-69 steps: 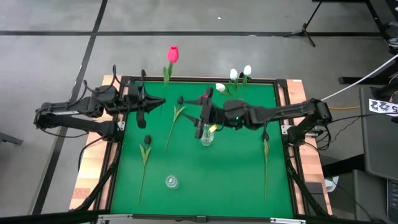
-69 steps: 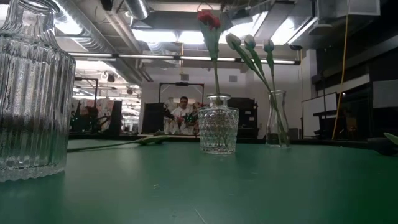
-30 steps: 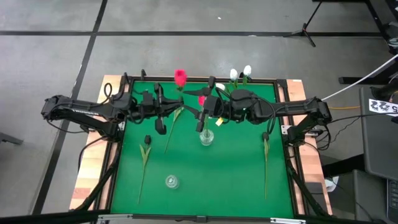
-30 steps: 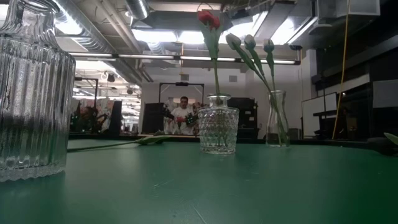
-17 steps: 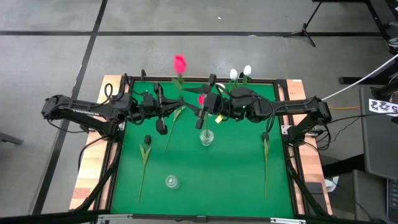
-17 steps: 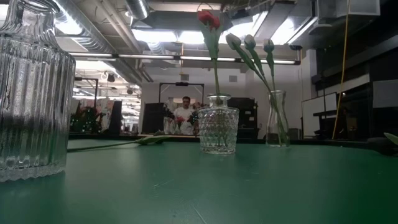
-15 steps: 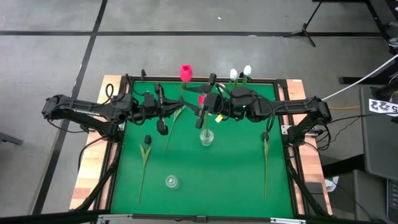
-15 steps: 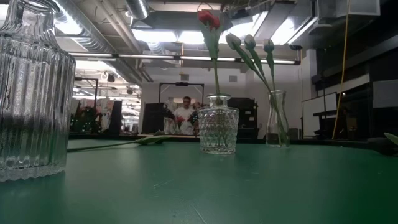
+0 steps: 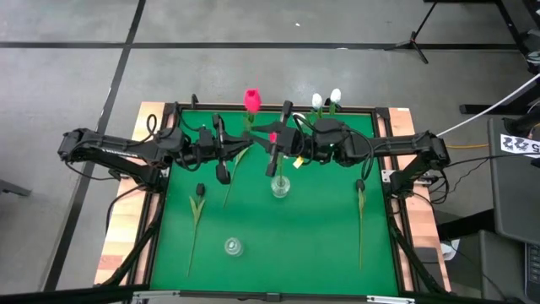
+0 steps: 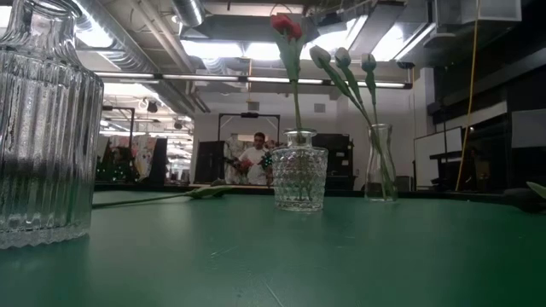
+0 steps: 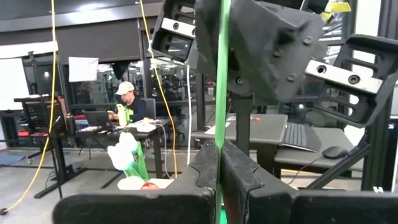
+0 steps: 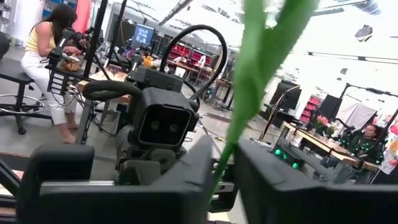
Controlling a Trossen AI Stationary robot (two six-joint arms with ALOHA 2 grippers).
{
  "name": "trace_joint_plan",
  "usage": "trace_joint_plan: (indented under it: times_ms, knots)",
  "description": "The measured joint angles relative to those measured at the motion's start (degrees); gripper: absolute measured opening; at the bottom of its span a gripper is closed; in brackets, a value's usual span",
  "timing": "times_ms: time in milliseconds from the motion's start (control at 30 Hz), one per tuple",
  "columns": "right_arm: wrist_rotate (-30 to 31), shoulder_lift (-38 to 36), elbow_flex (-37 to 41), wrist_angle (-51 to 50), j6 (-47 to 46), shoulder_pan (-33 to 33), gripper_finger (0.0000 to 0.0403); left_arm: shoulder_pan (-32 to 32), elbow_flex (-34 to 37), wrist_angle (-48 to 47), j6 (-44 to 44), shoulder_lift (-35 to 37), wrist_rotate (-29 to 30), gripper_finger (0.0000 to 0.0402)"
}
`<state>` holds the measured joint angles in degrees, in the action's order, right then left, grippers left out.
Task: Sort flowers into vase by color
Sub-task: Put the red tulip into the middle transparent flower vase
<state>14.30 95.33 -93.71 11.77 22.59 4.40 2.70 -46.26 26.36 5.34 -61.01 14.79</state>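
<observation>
Two arms, matte black, slender jointed segments with black cables looped along them. Left pincer (image 11: 217,180): blocky dark fingers, flat inner faces. Right pincer (image 12: 224,171): same blocky dark build. Wrist housing with twin round lenses, silver screws.

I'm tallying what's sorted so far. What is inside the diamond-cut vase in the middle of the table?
The diamond-cut vase holds one red tulip, its stem rising from the neck. The textured glass blurs the stem's lower end, so whether anything else sits inside cannot be seen.
</observation>
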Motion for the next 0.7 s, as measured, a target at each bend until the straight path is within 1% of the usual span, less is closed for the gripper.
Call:
trace_joint_plan:
  times_ms: [67,100,200,300,400,533,700]
  knots:
    - [-0.91,0.0,0.0,0.0,0.02,0.0,0.002,0.0,0.0,0.03,0.0,0.0,0.19,0.0]
    - [-1.0,0.0,0.0,0.0,0.13,0.02,0.0012,-0.04,0.0,0.03,0.04,0.01,0.19,0.0]
    - [-1.04,0.0,0.0,-0.33,0.13,0.0,0.0018,0.0,0.0,-0.1,-0.68,0.0,0.17,0.0001]
    - [-1.02,0.0,0.0,-1.62,0.15,0.02,0.0009,-0.03,0.0,-1.32,-0.92,0.0,0.16,0.0016]
    - [-1.48,0.02,0.07,-1.99,0.13,0.06,0.001,0.0,0.0,-3.48,-0.25,0.03,0.15,0.0049]
    - [-1.48,0.02,0.07,-1.8,0.09,0.07,0.0007,0.0,0.0,-6.06,-0.41,0.08,-0.72,0.0104]
    - [-1.46,0.02,0.07,-1.73,0.05,0.08,0.0007,0.0,0.0,-14.58,-0.44,3.21,-1.42,0.0173]
